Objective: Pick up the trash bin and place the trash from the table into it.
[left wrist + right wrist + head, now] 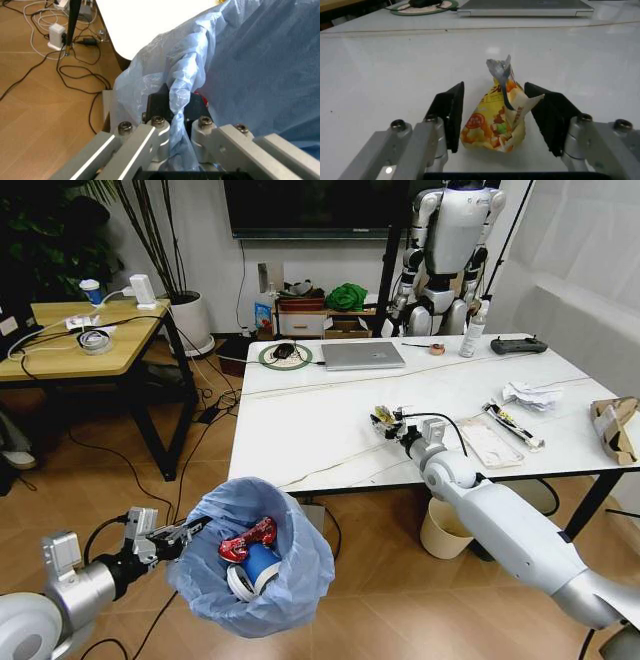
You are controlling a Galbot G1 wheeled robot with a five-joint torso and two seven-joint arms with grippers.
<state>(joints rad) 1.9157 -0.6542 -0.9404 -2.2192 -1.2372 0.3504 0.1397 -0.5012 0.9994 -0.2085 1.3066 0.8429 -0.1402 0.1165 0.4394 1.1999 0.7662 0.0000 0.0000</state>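
Note:
The trash bin (262, 580), lined with a crinkled light-blue bag (260, 56), hangs off the floor in front of the table's near left corner. My left gripper (178, 534) is shut on its rim, the bag pinched between the fingers (156, 103). A red wrapper (247, 541) and a blue-banded cup (256, 567) lie inside. On the white table (300, 430) my right gripper (388, 423) stands open astride a yellow wrapper (496, 122), one finger on each side. Crumpled white paper (530, 395), a pale flat piece (490, 443) and a torn cardboard box (614, 426) lie to the right.
A grey laptop (362, 355), a spray bottle (472, 329) and a black controller (518, 345) sit along the table's far edge. A cream bin (444, 531) stands under the table. A light-wood table (80, 345) is at the left, with cables on the floor.

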